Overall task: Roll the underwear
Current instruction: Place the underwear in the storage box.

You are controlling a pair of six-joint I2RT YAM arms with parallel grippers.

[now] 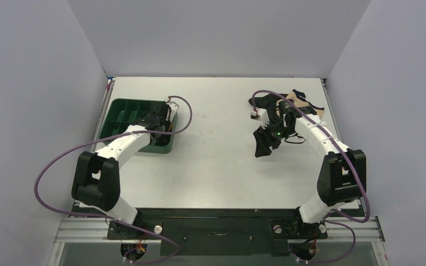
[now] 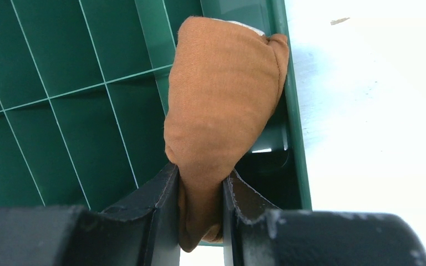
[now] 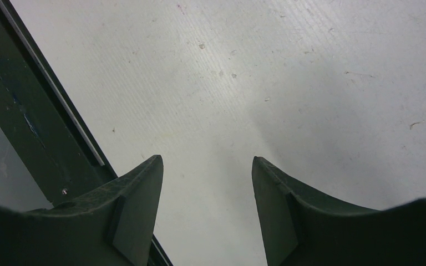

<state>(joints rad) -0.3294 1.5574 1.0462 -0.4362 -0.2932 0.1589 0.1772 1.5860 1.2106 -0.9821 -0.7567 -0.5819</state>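
Left gripper (image 2: pixel 199 185): grasping the one underwear (image 2: pixel 222 100) over the one tray (image 2: pixel 61 111).
Right gripper (image 3: pixel 207 166): hanging released above the tabletop (image 3: pixel 288 83).

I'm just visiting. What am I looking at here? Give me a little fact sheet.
left gripper: shut on the underwear
underwear: rust-brown bundle, reaching into the green tray beside its rim
right gripper: open, holding nothing, above the table
other clothes: black garment and beige garment, heaped together at the far right
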